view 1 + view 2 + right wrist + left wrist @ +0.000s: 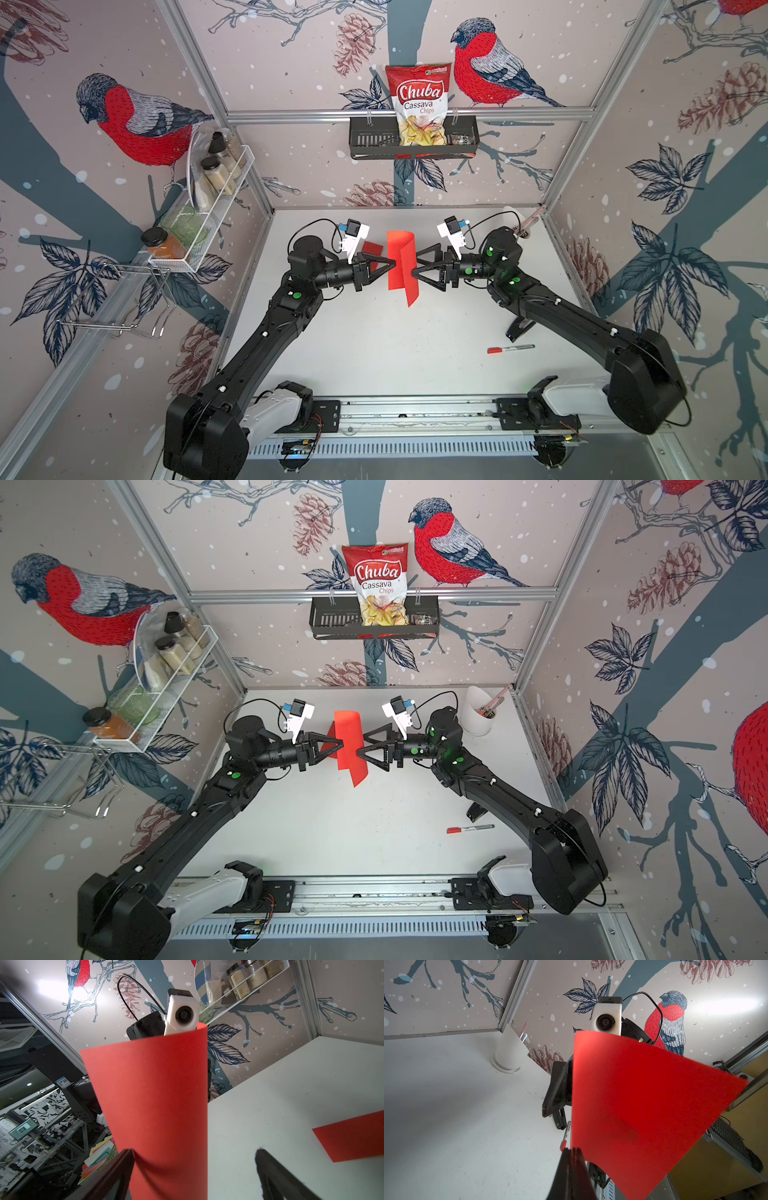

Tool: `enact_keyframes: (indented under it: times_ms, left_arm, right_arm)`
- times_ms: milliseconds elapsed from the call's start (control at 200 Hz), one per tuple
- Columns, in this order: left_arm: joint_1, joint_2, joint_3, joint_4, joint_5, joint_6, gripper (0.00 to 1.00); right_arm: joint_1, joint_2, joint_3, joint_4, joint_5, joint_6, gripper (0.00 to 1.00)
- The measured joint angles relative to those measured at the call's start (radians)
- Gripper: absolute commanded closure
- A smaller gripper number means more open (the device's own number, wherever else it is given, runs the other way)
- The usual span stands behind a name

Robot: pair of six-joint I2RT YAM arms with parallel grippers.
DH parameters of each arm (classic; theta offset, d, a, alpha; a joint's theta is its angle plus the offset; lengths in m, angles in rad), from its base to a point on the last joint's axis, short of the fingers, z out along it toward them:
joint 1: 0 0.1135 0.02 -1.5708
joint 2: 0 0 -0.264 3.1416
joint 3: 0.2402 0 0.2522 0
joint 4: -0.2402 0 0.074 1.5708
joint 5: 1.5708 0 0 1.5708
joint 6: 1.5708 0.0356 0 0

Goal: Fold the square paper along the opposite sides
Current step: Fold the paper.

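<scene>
- Red square paper was pinched in the shut left fingers, which held it by one side, up off the desk between the two arms.
- Right fingers stood wide apart and gripped nothing. In the right wrist view the sheet's curled lower part lay between them, and one finger seemed to touch it where the paper dimpled.
- The sheet stood nearly upright and bowed into a loose curl, with no crease visible. One corner hung down toward the desk; whether it touched I could not tell.
- Judged from this, the step in hand was for the right fingers to take the side opposite the left grip.
- To do it well, they should close near the middle of that free side, not on the hanging corner, and bite only a narrow margin so the paper is not dented.
- The left pinch should hold firm while the two sides are matched edge to edge; any skew would carry into the fold.
- A second red sheet lay flat just behind the left fingers, a marker lay well apart nearer the robot's base, and a white cup stood in the far corner.
- Bare desk below the paper looked the better place for pressing the crease.
</scene>
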Motion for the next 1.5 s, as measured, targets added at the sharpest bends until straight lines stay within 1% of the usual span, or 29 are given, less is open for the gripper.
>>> enact_keyframes:
  times_ms: [195, 265, 345, 535, 665, 890, 955, 1061, 1131, 1301, 1501]
  left_arm:
    - [-0.017, -0.013, -0.014, 0.004, 0.006, 0.000, 1.00]
    - [-0.020, -0.019, -0.017, 0.012, 0.011, 0.000, 1.00]
    - [-0.021, -0.028, -0.020, 0.019, 0.021, 0.000, 1.00]
    - [-0.022, -0.035, -0.021, 0.034, 0.025, -0.003, 1.00]
    - [-0.024, -0.036, -0.021, 0.048, 0.028, -0.011, 1.00]
    - [-0.034, -0.037, -0.022, 0.080, 0.029, -0.028, 1.00]
    - [-0.040, -0.039, -0.024, 0.100, 0.029, -0.049, 1.00]
    - [-0.046, -0.039, -0.024, 0.109, 0.029, -0.053, 1.00]
    - [-0.049, -0.037, -0.024, 0.123, 0.029, -0.055, 1.00]
    - [-0.051, -0.039, -0.028, 0.130, 0.029, -0.055, 1.00]
    - [-0.051, -0.039, -0.030, 0.130, 0.028, -0.055, 1.00]
  right_arm:
    - [0.005, 0.023, 0.015, 0.015, 0.002, 0.004, 0.16]
    - [0.006, 0.037, 0.016, 0.036, 0.000, 0.032, 0.18]
    - [0.010, 0.050, 0.021, 0.055, -0.001, 0.035, 0.20]
    - [0.015, 0.064, 0.026, 0.091, -0.025, 0.063, 0.36]
    - [0.016, 0.065, 0.026, 0.119, -0.035, 0.086, 0.40]
    - [0.017, 0.067, 0.022, 0.159, -0.046, 0.119, 0.54]
    - [0.017, 0.066, 0.020, 0.174, -0.051, 0.134, 0.59]
    - [0.017, 0.063, 0.017, 0.185, -0.052, 0.138, 0.62]
    - [0.016, 0.059, 0.013, 0.192, -0.053, 0.149, 0.67]
    - [0.011, 0.052, 0.008, 0.217, -0.055, 0.174, 0.68]
    - [0.010, 0.051, -0.001, 0.250, -0.055, 0.207, 0.75]
